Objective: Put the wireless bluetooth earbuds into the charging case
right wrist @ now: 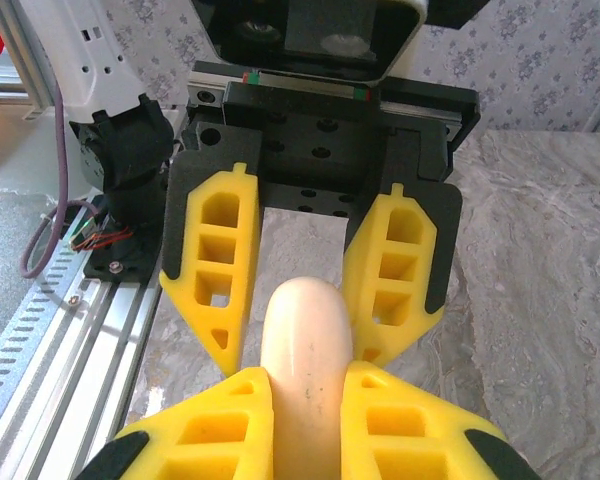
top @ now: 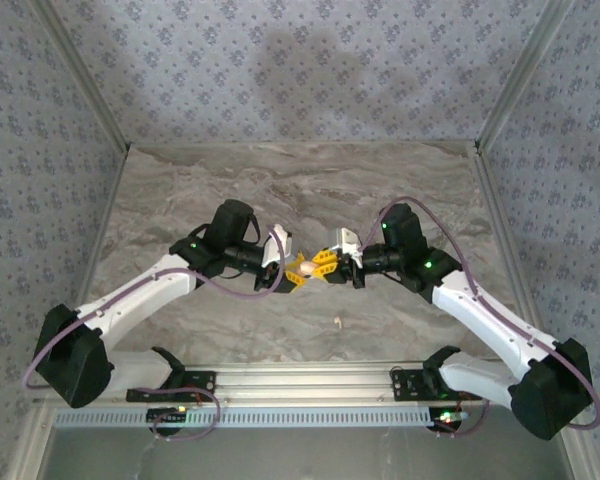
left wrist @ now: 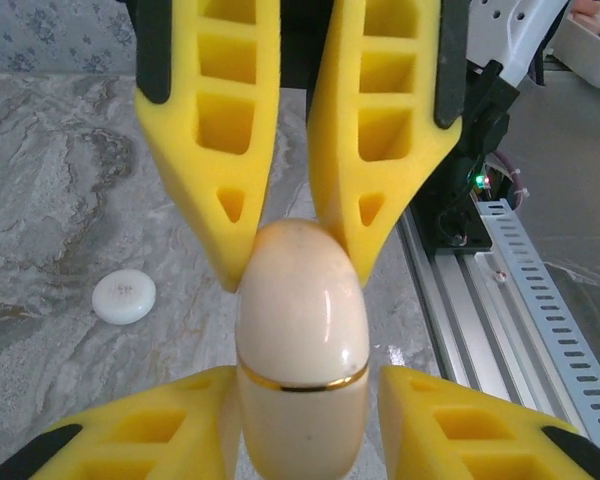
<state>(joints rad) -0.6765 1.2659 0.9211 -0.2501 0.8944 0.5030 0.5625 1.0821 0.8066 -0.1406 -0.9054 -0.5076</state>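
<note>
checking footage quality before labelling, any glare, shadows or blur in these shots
top external: even light, a soft shadow on the back wall; left wrist: glare streak on the glossy charging case, white puck sharp; right wrist: right pincer so close it looks slightly soft, marbled table crisp

Cream case (left wrist: 302, 330), yellow jaws, grey marbled table (top: 280, 180).

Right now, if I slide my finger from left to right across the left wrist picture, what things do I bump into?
round white puck → charging case → metal rail
</note>
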